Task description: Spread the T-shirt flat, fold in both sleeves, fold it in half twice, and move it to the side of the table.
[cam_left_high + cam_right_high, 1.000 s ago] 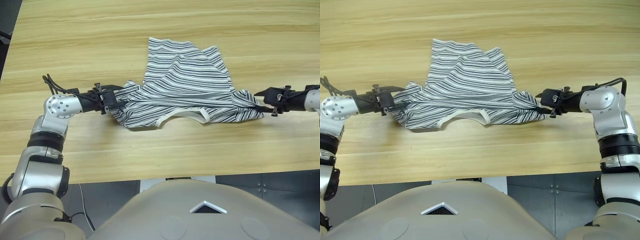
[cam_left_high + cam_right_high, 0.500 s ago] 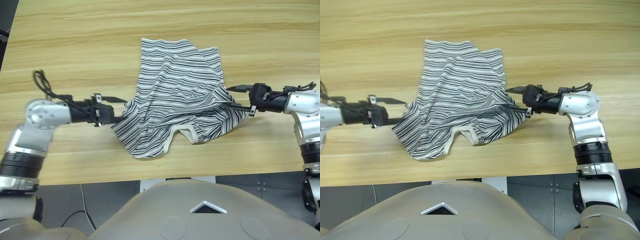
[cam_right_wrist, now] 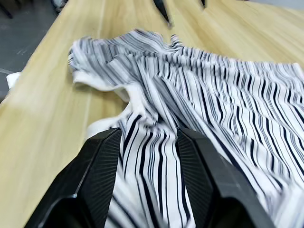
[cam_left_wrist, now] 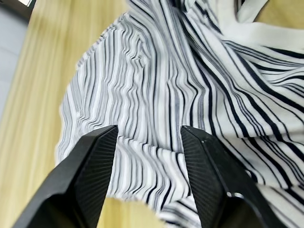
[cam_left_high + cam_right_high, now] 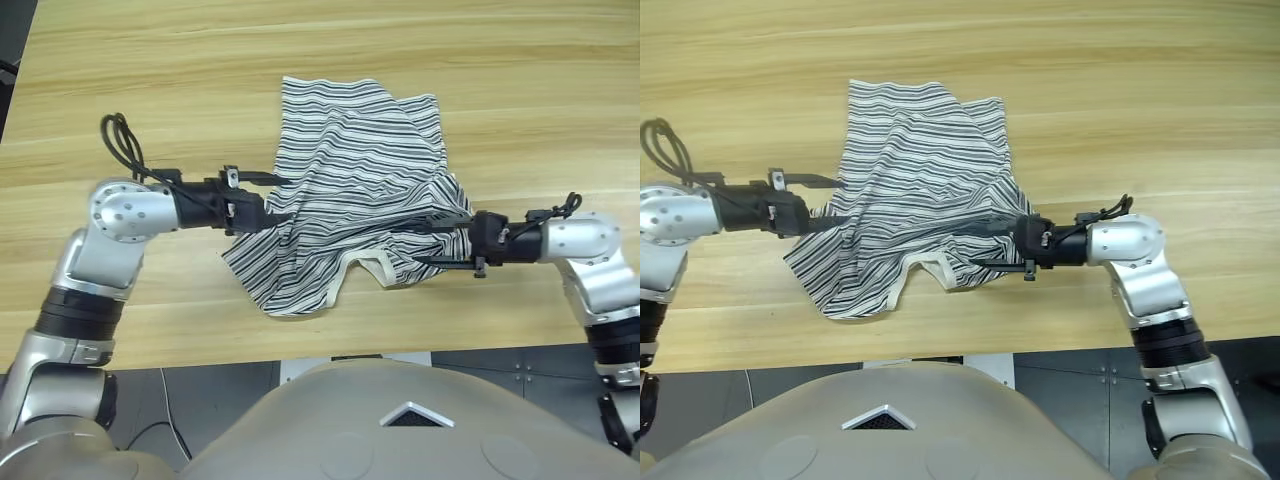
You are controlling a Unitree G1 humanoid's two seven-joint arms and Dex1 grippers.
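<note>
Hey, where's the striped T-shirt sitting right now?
In the eye views, the T-shirt lies rumpled on the table near the front edge, between the open left gripper on its left and the open right gripper on its right.

Wide table (image 5: 520,90) all around T-shirt (image 5: 350,170)

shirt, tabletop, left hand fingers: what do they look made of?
T-shirt: thin soft knit, probably cotton jersey; matte, drapes in wrinkles.
Table: wood or wood-look laminate; pale plank grain, smooth, slight sheen.
Left hand fingers: black, likely moulded plastic or rubber; matte, fine ridged texture on inner faces.
</note>
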